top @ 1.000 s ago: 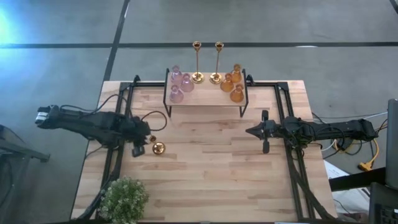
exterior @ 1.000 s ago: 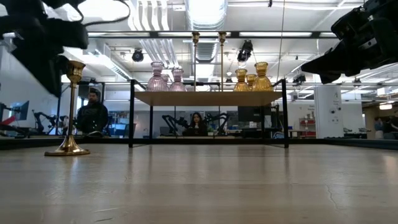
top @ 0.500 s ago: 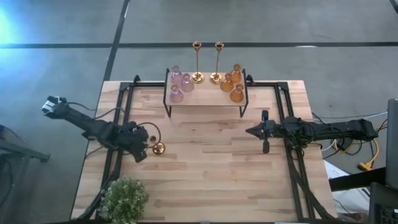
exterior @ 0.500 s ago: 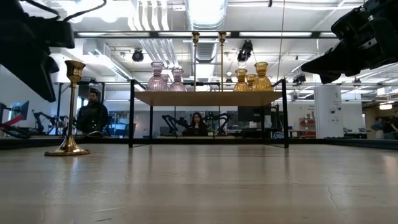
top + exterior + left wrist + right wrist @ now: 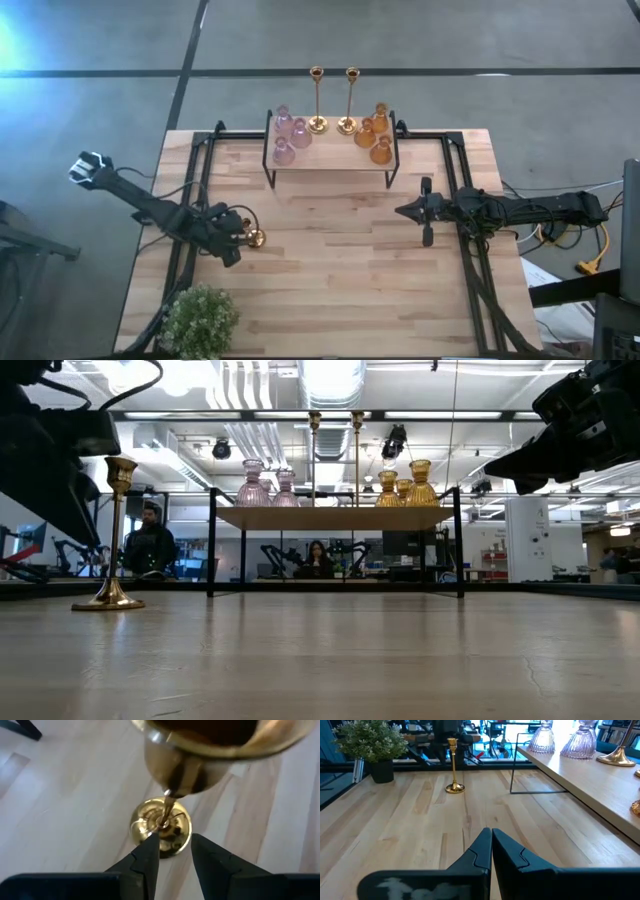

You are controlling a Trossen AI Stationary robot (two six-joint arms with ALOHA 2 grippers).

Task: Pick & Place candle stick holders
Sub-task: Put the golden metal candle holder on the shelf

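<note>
One gold candle stick holder (image 5: 254, 238) stands upright on its round base on the table's left part; it also shows in the low view (image 5: 112, 530) and the right wrist view (image 5: 453, 767). My left gripper (image 5: 236, 240) is open right beside it, up by its stem and cup. In the left wrist view my left gripper (image 5: 175, 842) looks down past the cup onto the base (image 5: 161, 826). Two gold holders (image 5: 333, 122), three pink glass ones (image 5: 289, 135) and three amber ones (image 5: 374, 135) stand on a small shelf (image 5: 330, 162). My right gripper (image 5: 405, 211) is shut and empty above the table's right part.
A green potted plant (image 5: 200, 320) stands at the near left corner. The shelf's black wire legs (image 5: 210, 540) stand at the far middle. Black frame rails (image 5: 190, 200) run along both table sides. Two people (image 5: 148, 545) sit in the room behind.
My left arm has swung and its gripper has gone a little toward the table's near edge and down, staying beside the gold holder. The holder has kept its place, upright.
</note>
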